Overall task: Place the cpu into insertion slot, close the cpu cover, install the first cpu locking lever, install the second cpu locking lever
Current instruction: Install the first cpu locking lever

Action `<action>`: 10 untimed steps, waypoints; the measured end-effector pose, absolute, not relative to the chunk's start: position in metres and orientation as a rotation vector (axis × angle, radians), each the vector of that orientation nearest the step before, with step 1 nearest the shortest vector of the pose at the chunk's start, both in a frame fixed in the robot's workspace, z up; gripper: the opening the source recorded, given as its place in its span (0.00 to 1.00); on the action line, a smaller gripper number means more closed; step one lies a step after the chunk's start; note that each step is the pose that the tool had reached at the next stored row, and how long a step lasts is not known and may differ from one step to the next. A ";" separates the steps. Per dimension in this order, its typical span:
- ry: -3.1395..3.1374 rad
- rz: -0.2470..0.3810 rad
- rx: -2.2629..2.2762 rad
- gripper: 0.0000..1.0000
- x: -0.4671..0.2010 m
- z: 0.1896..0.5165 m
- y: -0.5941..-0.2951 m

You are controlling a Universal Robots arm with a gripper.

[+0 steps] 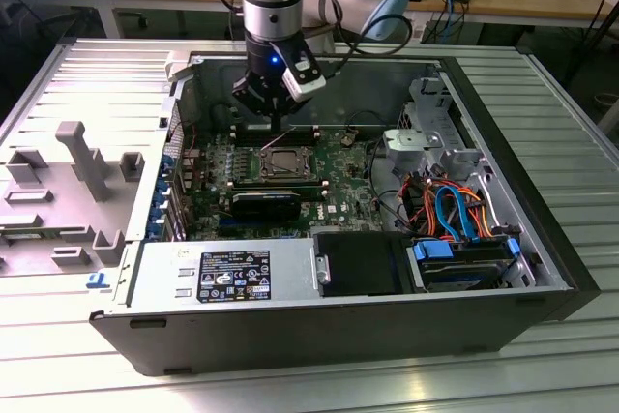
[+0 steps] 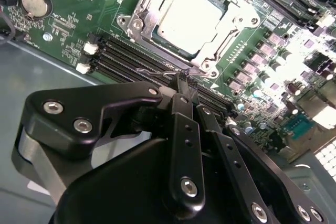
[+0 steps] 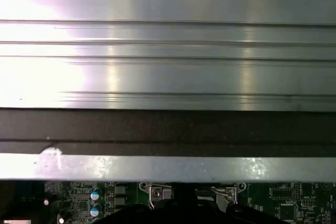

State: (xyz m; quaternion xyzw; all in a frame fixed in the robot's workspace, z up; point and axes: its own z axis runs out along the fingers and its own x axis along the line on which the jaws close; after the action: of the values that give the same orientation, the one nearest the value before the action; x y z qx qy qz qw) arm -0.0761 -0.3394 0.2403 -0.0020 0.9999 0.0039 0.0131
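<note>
The cpu (image 2: 191, 17) lies flat in the insertion slot (image 1: 278, 163), its pale metal top showing through the window of the cpu cover (image 2: 139, 22), which is folded down around it. My gripper (image 2: 181, 77) is shut, its black fingers meeting in a point just off the socket's edge. The tip rests at a thin wire locking lever (image 2: 157, 71) lying over the black memory slots; I cannot tell whether it is pinched or only touched. In the exterior view the gripper (image 1: 279, 126) hangs just behind the socket.
The green motherboard (image 1: 338, 186) sits inside an open computer case (image 1: 542, 249). A drive cage (image 1: 426, 132) and coloured cables (image 1: 455, 210) fill the exterior view's right. A coin battery (image 2: 35, 2) lies on the board. A grey fixture (image 1: 87, 157) stands outside the case.
</note>
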 end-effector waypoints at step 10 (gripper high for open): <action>3.115 -0.022 0.032 0.11 -0.073 0.237 -0.335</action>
State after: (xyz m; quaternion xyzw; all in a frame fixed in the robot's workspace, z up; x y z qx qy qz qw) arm -0.0730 -0.3349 0.2374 0.0103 0.9998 -0.0071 0.0131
